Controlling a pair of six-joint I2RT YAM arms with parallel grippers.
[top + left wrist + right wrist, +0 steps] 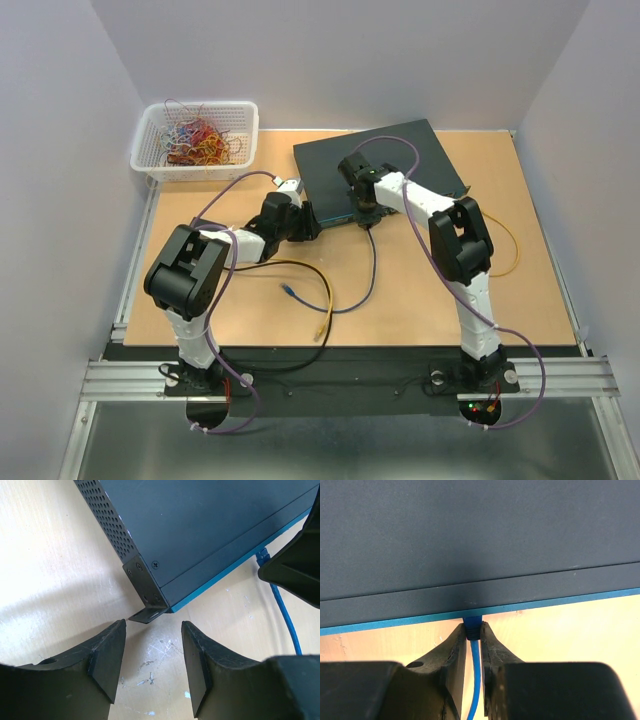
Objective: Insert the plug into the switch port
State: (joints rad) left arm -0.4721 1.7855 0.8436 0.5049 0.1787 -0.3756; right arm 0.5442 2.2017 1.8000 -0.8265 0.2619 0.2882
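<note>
Pinching small blue plug (473, 622), right pincer (473, 629), pressed against dark blue-trimmed switch (470, 545)

Both arms share one build: white link shells joined by bulky black joint housings. The left arm (190, 275) fills the lower left of the overhead view, the right arm (462, 245) the lower right. A purple cable (217, 199) loops along each. Small red spots show at the base of each arm. The left end effector (153, 625) and right end effector (474, 628) have matte black, wedge-shaped fingers (107, 655), scuffed pale at the edges.
</note>
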